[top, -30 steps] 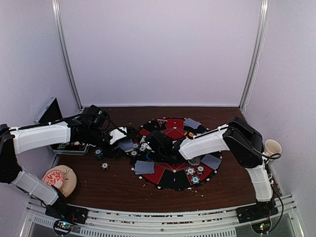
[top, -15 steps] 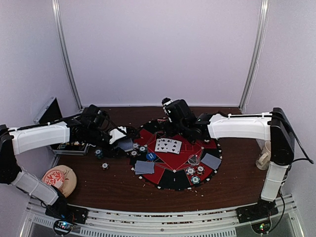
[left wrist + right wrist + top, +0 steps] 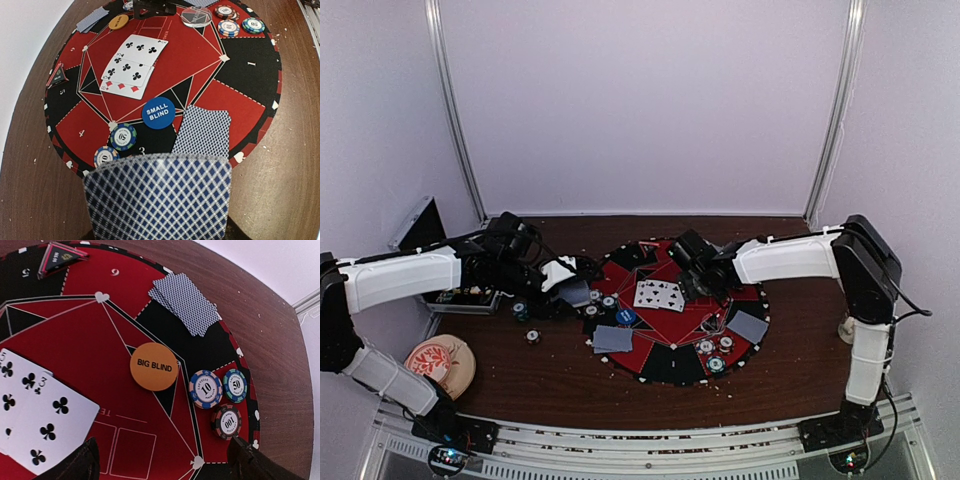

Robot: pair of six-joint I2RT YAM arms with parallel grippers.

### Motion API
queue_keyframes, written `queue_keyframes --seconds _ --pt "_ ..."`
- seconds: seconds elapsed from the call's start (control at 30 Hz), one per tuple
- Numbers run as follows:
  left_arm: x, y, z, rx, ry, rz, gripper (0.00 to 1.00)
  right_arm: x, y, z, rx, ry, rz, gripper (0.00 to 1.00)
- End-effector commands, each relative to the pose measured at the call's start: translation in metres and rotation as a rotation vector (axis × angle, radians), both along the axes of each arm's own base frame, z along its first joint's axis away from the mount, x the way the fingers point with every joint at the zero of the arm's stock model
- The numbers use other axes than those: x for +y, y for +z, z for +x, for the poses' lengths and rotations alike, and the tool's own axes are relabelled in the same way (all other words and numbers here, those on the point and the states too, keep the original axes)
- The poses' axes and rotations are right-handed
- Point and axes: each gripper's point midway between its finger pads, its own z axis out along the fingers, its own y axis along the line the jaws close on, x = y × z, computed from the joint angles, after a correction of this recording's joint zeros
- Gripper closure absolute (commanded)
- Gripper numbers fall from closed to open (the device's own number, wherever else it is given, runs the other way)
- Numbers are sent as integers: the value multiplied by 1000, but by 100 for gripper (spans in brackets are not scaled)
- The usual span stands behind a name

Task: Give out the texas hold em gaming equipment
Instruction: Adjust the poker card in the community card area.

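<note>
Right wrist: wide-spread right claw [image 3: 167, 460] above mat [image 3: 70, 335], chips [image 3: 206, 389] near its rim.

The dark brown wooden table [image 3: 560, 385] carries a large round red-and-black mat [image 3: 672, 366] set right of centre. Just left of the mat, two poker chips [image 3: 533, 336] lie on the bare wood. An open metal case [image 3: 420, 228] sits at the far left. A pale dish with a red flower pattern [image 3: 438, 362] lies near the front left corner. A cream cup [image 3: 845, 328], partly hidden, stands by the right edge. Small white specks dot the wood.
</note>
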Motion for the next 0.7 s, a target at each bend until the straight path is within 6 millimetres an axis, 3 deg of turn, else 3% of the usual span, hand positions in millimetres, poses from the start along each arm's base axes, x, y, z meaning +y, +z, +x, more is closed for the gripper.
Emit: queue_keyframes --seconds 0.0,0.23,0.67 --pt "-4 15 4 -36 -2 -46 46 -18 -21 4 19 -64 -68 10" --pt "-3 15 4 -35 -1 -46 46 -22 -47 15 50 -90 -119 9" --pt "-3 13 6 -38 1 -41 46 -4 -58 22 79 -45 -58 9"
